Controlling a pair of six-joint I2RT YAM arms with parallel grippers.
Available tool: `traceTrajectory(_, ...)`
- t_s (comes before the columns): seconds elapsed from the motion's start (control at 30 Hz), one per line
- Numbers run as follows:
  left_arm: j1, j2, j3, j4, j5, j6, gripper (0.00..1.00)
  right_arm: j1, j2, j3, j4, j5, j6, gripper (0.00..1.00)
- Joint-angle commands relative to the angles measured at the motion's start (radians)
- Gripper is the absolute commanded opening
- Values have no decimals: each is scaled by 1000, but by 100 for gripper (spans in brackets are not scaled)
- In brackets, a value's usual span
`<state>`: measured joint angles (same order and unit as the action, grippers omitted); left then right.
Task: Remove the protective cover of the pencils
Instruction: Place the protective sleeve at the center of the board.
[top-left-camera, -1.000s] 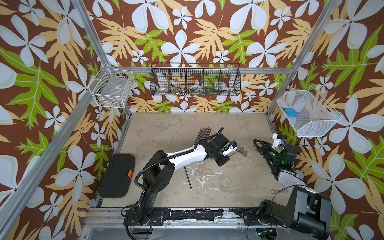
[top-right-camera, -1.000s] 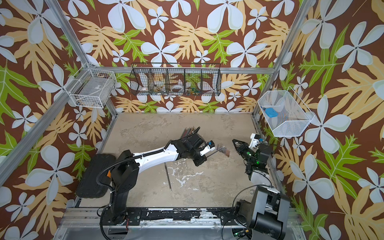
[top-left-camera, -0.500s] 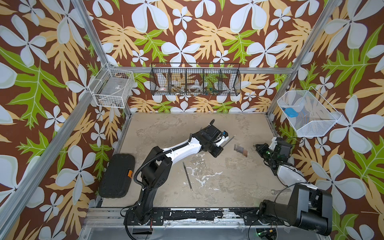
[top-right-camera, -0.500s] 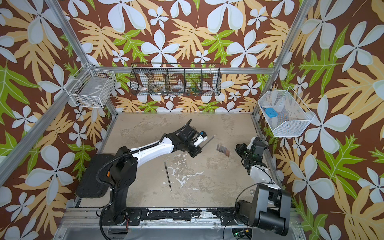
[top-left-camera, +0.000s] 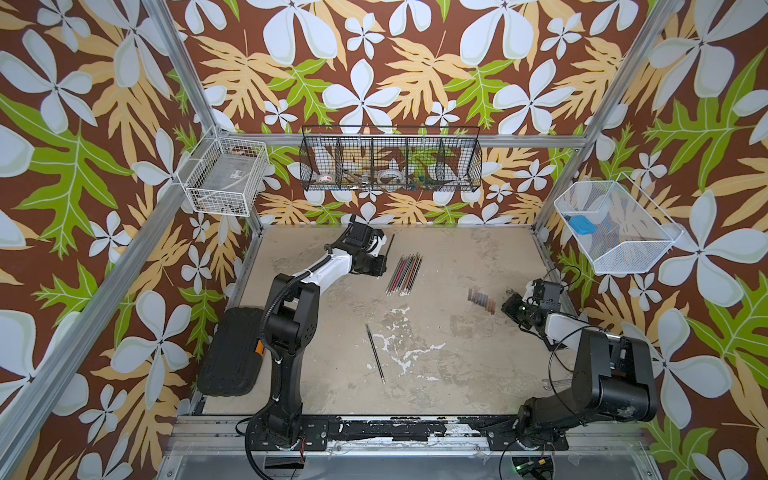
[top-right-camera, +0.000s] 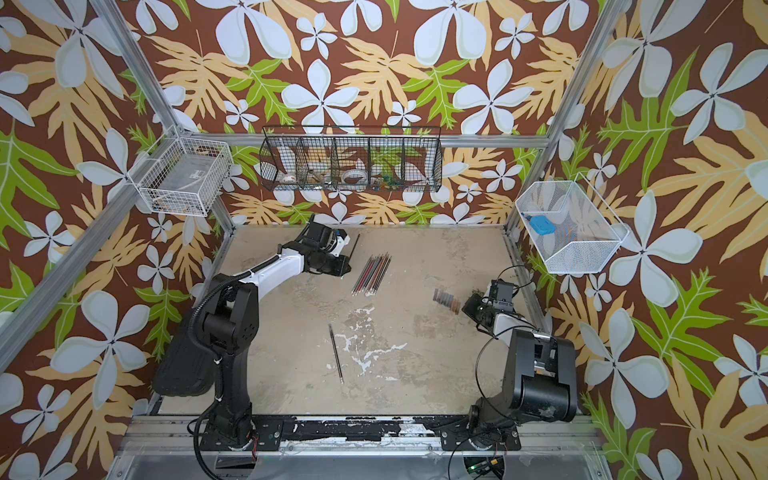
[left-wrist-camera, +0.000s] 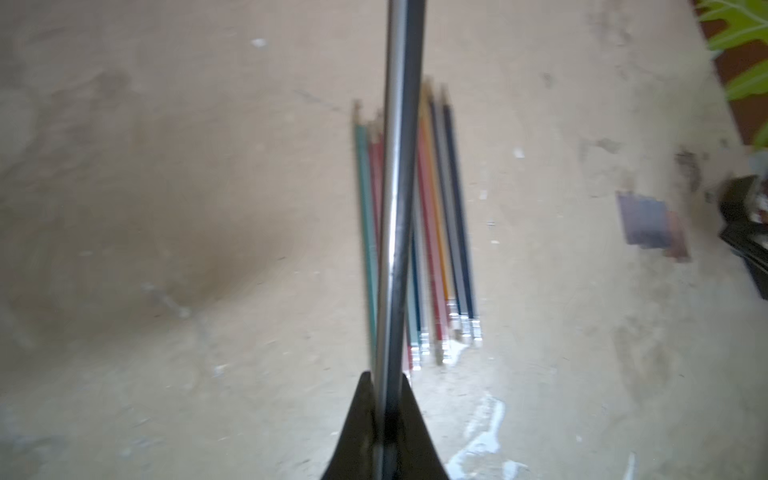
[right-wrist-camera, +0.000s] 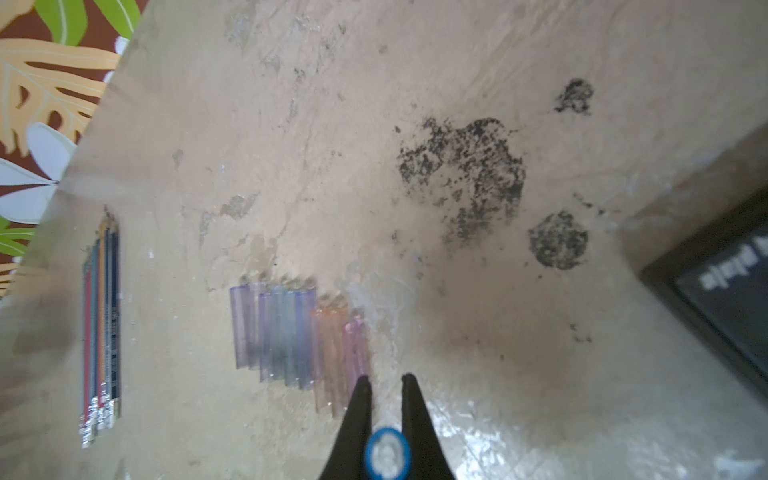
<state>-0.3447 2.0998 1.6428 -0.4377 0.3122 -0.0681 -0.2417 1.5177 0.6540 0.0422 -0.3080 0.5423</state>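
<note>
Leaf-patterned walls (top-left-camera: 374, 62) hung with wire baskets (top-left-camera: 390, 164) enclose a worn beige tabletop (top-left-camera: 457, 257) stained white and black. The pencils (top-left-camera: 404, 275) lie bunched toward the back, and the caps (top-left-camera: 481, 300) sit in a row near the right gripper (right-wrist-camera: 386, 380), whose fingers are almost together around a cap. The left gripper (left-wrist-camera: 384, 382), reaching rearward, pinches a dark pencil (left-wrist-camera: 395, 208).
</note>
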Motion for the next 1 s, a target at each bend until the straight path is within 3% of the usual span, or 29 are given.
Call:
traceTrajectory(0.0,10,27,11,-28,-24,30,0,4,12,12,-33,42,-46,3)
traceTrajectory(0.23,9,86,56,-53,9,34,3,6,42,4,-8,-17,-56,12)
traceTrajectory(0.53,9,137,91,-75,90,23,8,8,59,-1,6,-48,-51,16)
traceTrajectory(0.97,-14,167,107,-88,84,27,13,9,58,-3,15,-65,-46,21)
